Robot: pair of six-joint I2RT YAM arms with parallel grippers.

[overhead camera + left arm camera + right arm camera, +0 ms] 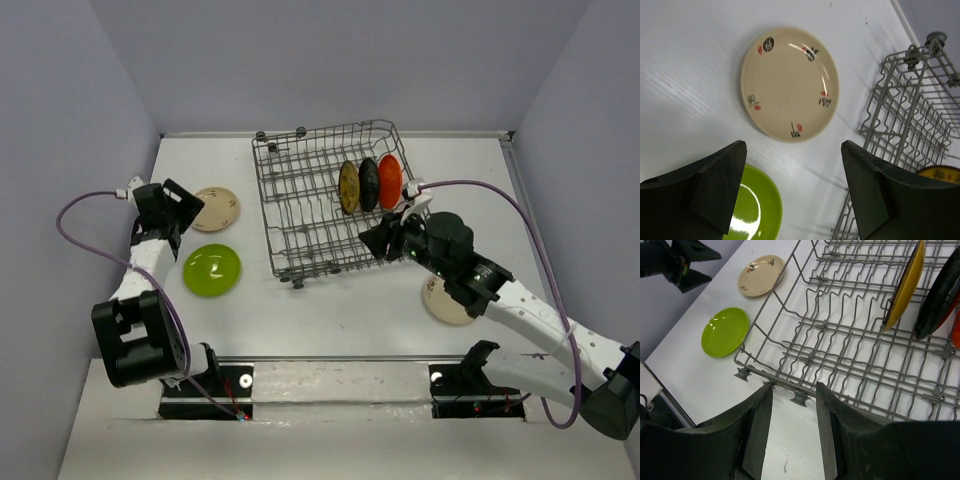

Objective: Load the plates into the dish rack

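Top external view: grey wire dish rack (300, 200), upright tines, mid-table, holds three glossy round plates on edge at its right: brown-yellow plate (348, 187), black plate (369, 184), orange plate (390, 181) — roughly half done. Lime plate (212, 270), marked cream plate (216, 209) and another cream plate (447, 303) lie flat outside. Left gripper (792, 150) gapes wide, empty, over the marked plate; right gripper (794, 390) — parted, empty — faces the rack's near edge.

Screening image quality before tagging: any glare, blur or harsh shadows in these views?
Top external: evenly lit, sharp, a small highlight on the lime green plate. Left wrist: glare streaks on the cream plate; left fingers dark, little detail. Right wrist: dish rack sharp, right fingers slightly soft.
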